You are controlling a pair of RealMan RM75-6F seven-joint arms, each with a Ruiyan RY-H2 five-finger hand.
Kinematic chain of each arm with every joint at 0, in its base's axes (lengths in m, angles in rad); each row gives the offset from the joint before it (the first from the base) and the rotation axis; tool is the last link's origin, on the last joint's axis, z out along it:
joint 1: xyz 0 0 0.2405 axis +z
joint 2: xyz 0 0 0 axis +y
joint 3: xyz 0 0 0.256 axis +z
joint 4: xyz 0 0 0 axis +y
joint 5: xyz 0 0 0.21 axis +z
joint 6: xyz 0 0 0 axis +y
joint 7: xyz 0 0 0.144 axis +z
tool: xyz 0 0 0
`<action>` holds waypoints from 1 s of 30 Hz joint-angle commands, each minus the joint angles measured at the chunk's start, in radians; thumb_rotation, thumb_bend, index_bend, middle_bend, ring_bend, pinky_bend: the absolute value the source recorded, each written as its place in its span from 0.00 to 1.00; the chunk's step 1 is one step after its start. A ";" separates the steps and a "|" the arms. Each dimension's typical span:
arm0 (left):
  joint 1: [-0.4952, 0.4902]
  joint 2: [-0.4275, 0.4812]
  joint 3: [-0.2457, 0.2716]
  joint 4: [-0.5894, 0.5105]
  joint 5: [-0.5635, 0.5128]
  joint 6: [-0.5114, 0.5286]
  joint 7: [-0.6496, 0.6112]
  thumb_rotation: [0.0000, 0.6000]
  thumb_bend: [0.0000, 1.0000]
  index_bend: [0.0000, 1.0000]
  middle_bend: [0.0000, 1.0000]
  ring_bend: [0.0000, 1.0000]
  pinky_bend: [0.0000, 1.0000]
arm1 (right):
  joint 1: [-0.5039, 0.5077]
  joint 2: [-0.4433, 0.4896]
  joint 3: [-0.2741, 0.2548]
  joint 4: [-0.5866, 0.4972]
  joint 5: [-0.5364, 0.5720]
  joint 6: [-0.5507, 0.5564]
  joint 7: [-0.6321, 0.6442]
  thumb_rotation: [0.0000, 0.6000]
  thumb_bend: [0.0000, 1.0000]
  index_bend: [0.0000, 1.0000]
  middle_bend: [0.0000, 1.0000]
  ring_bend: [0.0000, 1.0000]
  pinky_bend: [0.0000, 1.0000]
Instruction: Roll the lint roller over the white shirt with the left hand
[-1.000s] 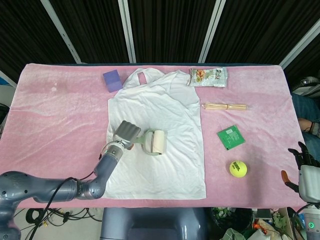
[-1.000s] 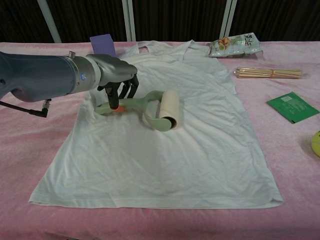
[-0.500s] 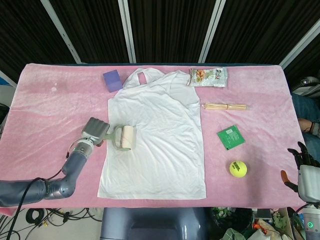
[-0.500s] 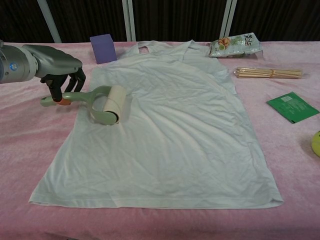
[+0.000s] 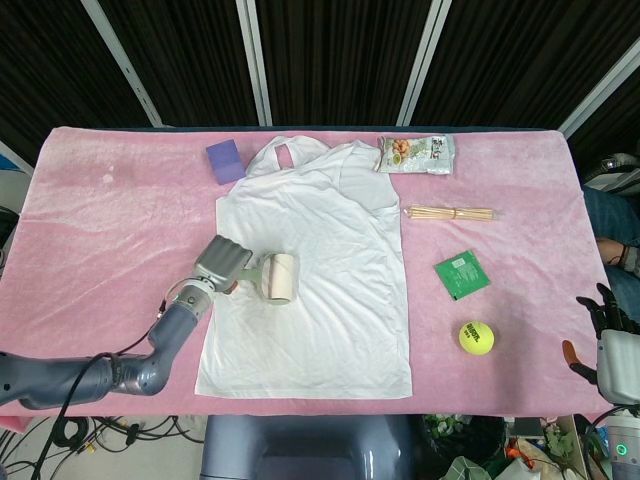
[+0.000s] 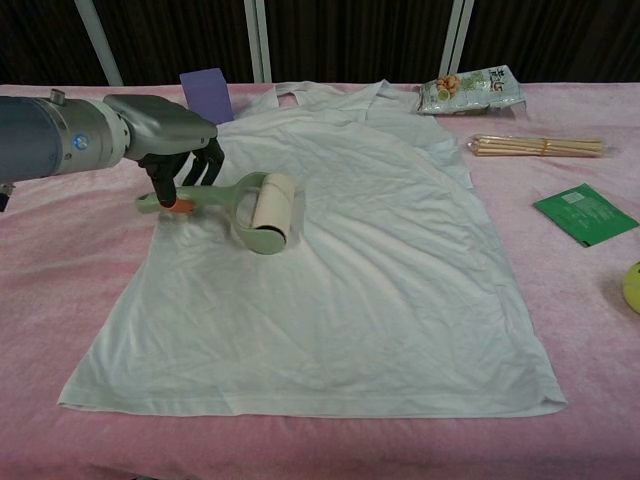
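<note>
Now the left hand (image 6: 170, 128) holds the lint roller (image 6: 245, 207) by its pale green handle, its dark fingers (image 6: 196, 165) curled down and clamped on the grip near its own orange thumb tip at the handle's middle. In the head view the same left hand (image 5: 222, 266) sits at the left edge of the white shirt (image 5: 320, 260), with the lint roller (image 5: 272, 278) reaching rightward from it onto the cloth. The roller's cream drum rests on the fabric, on the shirt's left side about halfway along its length, and the handle lies over the shirt's edge. The shirt (image 6: 350, 260) is spread flat on the pink desk (image 5: 110, 230), collar toward the far side and hem toward the robot, with light wrinkles across it. The right hand (image 5: 605, 335) shows only at the lower right corner of the head view, off the desk's edge and touching nothing; I cannot tell how its fingers lie. A purple block (image 5: 225, 160) sits just beside the shirt's far left shoulder, and a snack packet (image 5: 416, 154) lies by the far right shoulder. A bundle of wooden skewers (image 5: 449, 213) lies to the right of the shirt, with a green sachet (image 5: 462, 274) and a yellow tennis ball (image 5: 476, 337) nearer the robot.
</note>
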 commanded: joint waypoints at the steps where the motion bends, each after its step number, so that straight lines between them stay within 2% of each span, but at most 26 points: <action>1: -0.028 -0.036 -0.024 0.015 -0.020 0.000 0.013 1.00 0.59 0.65 0.64 0.49 0.67 | 0.000 0.001 0.000 0.000 0.001 0.000 0.001 1.00 0.26 0.24 0.05 0.23 0.34; 7: -0.097 -0.123 -0.057 0.055 -0.096 -0.011 0.071 1.00 0.59 0.65 0.64 0.49 0.67 | 0.000 0.002 0.002 0.000 0.005 -0.001 0.002 1.00 0.26 0.24 0.05 0.23 0.34; 14: -0.121 -0.147 -0.053 0.070 -0.153 0.003 0.110 1.00 0.59 0.65 0.64 0.49 0.67 | -0.002 0.002 0.003 0.000 0.007 0.001 0.001 1.00 0.26 0.24 0.05 0.23 0.34; 20: -0.104 -0.099 -0.028 0.045 -0.174 0.016 0.114 1.00 0.59 0.65 0.64 0.49 0.67 | -0.001 0.001 0.002 0.000 0.007 0.001 -0.003 1.00 0.26 0.24 0.05 0.23 0.34; 30: -0.022 0.060 0.061 -0.036 -0.105 0.021 0.058 1.00 0.59 0.65 0.64 0.49 0.67 | -0.001 -0.004 0.003 -0.002 0.011 0.004 -0.013 1.00 0.26 0.24 0.05 0.23 0.34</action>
